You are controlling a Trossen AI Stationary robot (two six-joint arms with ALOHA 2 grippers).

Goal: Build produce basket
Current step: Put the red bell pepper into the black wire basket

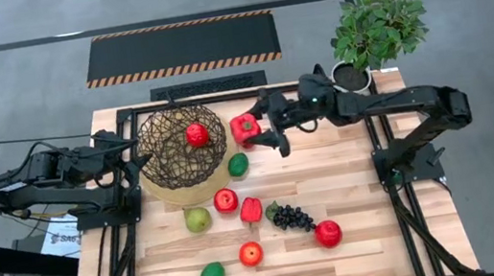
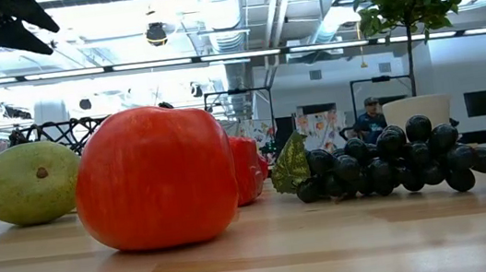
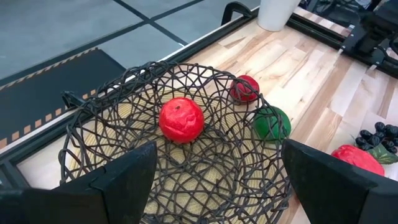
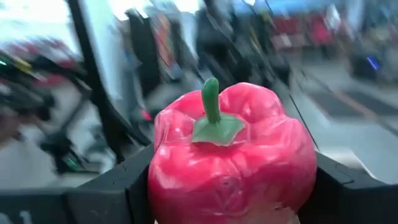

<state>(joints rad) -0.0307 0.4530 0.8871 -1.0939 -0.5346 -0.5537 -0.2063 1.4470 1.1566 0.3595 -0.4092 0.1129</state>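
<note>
- Red pepper (image 4: pixel 231 155), a toy with a green stem, sits clamped between the jaws of the right gripper (image 1: pixel 261 132), held above the counter (image 1: pixel 351 191) just beside the basket (image 1: pixel 182 147).
- Dark open-weave basket already holds one red apple (image 3: pixel 181 119); a green oval (image 1: pixel 238 165) lies against its outer edge.
- Left gripper (image 3: pixel 211 186) hangs at the basket's near rim with its jaws spread wide, holding nothing.
- Loose produce waits on the counter: a pear (image 1: pixel 197 219), apples, another pepper, a grape bunch (image 1: pixel 291 217) and a green piece near the front.
- Judging by its look, the pepper is probably light, hollow and glossy, so it could slip; a hold across its broad lobed sides, as now, seems safer than the thin stem.
- Wire weave looks stiff yet light, so the basket may slide if bumped.
</note>
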